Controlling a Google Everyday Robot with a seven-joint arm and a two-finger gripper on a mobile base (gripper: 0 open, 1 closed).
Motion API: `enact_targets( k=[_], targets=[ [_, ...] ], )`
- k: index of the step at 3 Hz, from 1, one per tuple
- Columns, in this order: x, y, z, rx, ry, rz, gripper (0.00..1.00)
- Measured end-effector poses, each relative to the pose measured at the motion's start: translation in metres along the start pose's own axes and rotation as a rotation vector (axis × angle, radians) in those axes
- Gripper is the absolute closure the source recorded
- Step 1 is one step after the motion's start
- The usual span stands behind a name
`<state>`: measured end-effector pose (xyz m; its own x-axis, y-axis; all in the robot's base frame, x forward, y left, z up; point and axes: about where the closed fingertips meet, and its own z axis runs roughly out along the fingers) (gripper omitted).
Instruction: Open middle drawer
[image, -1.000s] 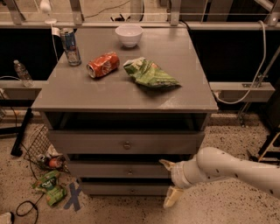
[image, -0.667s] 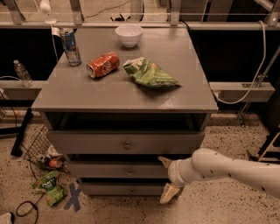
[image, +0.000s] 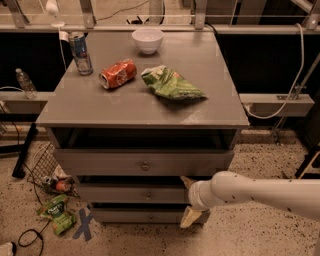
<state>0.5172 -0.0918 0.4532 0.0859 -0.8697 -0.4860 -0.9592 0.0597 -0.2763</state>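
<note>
The grey cabinet (image: 100, 107) has three drawers. The middle drawer (image: 125, 194) is the narrow grey front with a tiny round knob (image: 148, 196), below the taller top drawer (image: 100, 162). My gripper (image: 189, 200) is at the right end of the middle drawer's front. It is open, with one pale finger (image: 187, 181) at the drawer's upper edge and the other finger (image: 190, 218) down by the lowest drawer (image: 135, 215). My white arm (image: 260, 192) comes in from the right.
On the cabinet top stand a white bowl (image: 147, 40), an upright blue can (image: 80, 53), a red can (image: 118, 73) on its side and a green chip bag (image: 171, 83). On the floor at left lie a wire basket (image: 42, 162), green wrappers (image: 56, 214) and cables.
My gripper has moved a little left, closer to the right end of the middle drawer's front. The drawers and the things on top have not moved.
</note>
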Motion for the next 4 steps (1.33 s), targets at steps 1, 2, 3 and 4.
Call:
enact_targets(
  k=[1, 2, 3, 4],
  targets=[
    [0.006, -0.002, 0.009, 0.018, 0.085, 0.005, 0.0],
    [0.009, -0.004, 0.013, 0.02, 0.12, 0.006, 0.0],
    [0.016, -0.006, 0.029, -0.01, 0.123, 0.013, 0.0],
    [0.019, -0.015, 0.041, -0.026, 0.119, 0.016, 0.0]
  ],
)
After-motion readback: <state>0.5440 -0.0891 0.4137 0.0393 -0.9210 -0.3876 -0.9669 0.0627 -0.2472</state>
